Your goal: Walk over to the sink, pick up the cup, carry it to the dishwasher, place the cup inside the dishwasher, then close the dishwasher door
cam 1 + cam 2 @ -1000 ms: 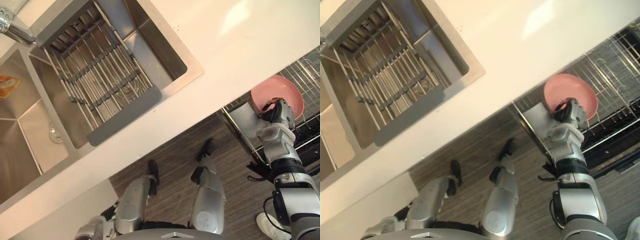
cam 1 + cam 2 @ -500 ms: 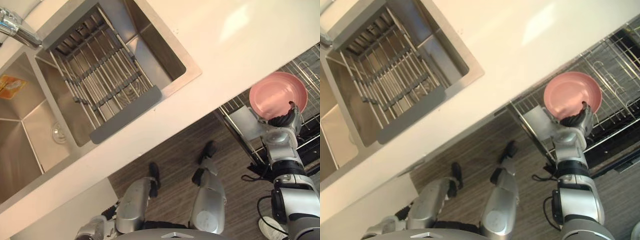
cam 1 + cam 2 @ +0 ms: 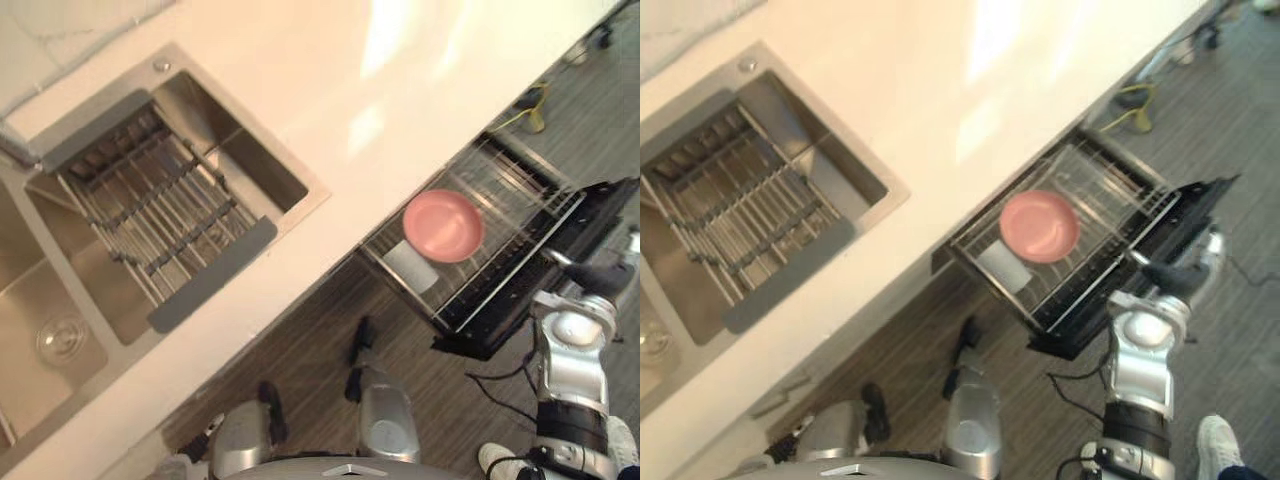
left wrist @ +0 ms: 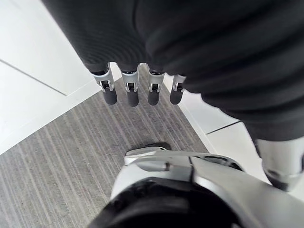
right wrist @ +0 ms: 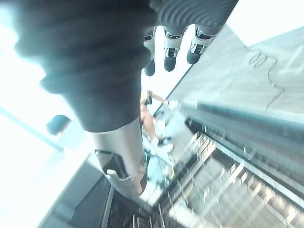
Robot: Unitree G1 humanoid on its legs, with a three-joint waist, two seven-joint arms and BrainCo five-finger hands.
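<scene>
A pink bowl lies in the dishwasher's wire rack, not a cup. Its hollow side faces up and its rim is about level. It is round, so it has no long axis and points no particular way. It sits in the part of the rack towards the corner with a pale block, just beside that block; I cannot tell whether the two touch. No hand touches the bowl.

The rack is pulled out from under the cream counter. The dark dishwasher door stands upright along the rack's outer edge, pulled out with the rack.

The right hand is outside the rack, by the door and well apart from the bowl. Whether it touches the door cannot be told. In the right wrist view its fingers are stretched in a row and hold nothing.

The left hand hangs over the grey striped floor beside white panels. Its fingers are straight and empty.

Across the counter from the rack, well apart from it, is the steel sink, with a slatted mat laid over one basin. On the floor on the door's side of the rack is a white shoe.
</scene>
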